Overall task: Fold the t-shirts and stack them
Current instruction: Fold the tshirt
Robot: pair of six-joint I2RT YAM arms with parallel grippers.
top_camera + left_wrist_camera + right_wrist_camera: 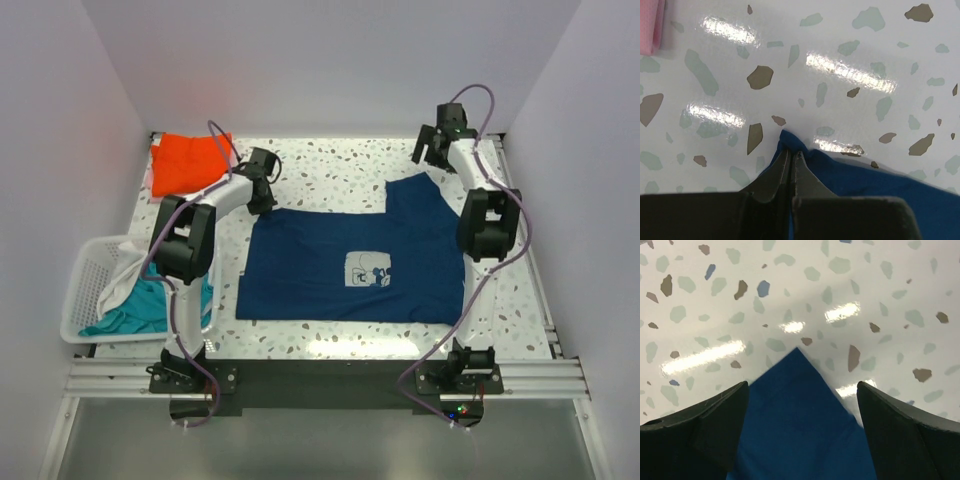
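Observation:
A navy t-shirt (340, 265) with a pale square print (368, 270) lies spread flat in the middle of the table. My left gripper (263, 200) is shut on its far left corner; the left wrist view shows the fingertips (792, 152) pinching a small peak of the navy cloth (880, 185). My right gripper (432, 150) hangs open over the far right corner. In the right wrist view the pointed navy corner (797, 410) lies between the wide-apart fingers of this gripper (802, 384), untouched. An orange-red t-shirt (188, 162) lies folded at the back left.
A white slatted basket (85, 290) stands at the table's left edge with a teal t-shirt (150, 305) and pale cloth spilling from it. A pink edge (150, 180) shows beside the orange-red tee and pink cloth (651, 25) in the left wrist view. Walls enclose the table.

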